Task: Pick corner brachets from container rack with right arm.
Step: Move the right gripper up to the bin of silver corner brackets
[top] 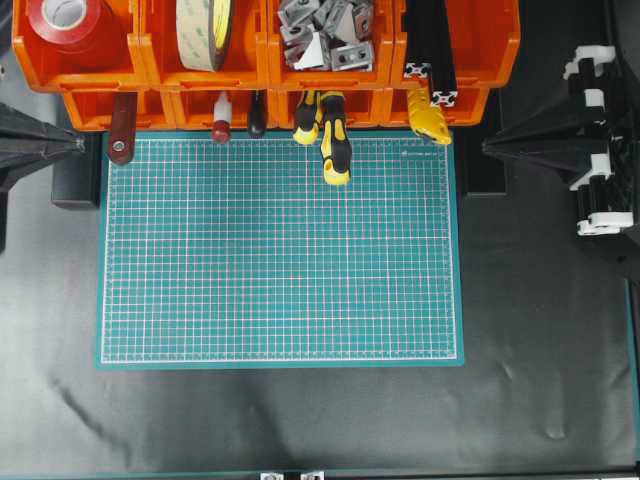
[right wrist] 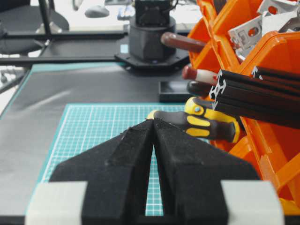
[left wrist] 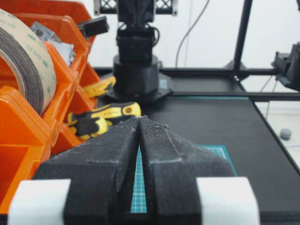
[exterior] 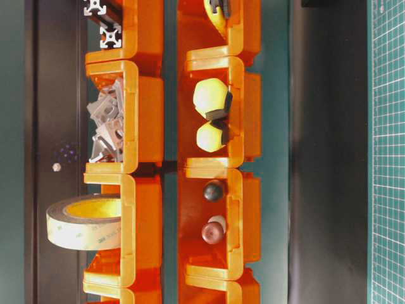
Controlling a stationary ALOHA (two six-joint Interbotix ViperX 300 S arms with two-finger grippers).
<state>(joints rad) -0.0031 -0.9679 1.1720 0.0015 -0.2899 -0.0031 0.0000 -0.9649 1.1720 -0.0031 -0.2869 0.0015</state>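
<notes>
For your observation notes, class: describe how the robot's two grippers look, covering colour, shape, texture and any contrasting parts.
Left gripper: two matte black, wedge-shaped fingers with a rough, grainy surface, each tapering to a tip, with a white block at its base. Right gripper: the same black grainy wedges and white blocks. In the overhead view, the right arm is black with white plastic clips; the left one shows only black.

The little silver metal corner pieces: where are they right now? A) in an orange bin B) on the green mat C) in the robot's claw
A: the silver corner pieces sit piled in a top-row bin of the orange rack, while the right claw is shut and holding nothing.
</notes>
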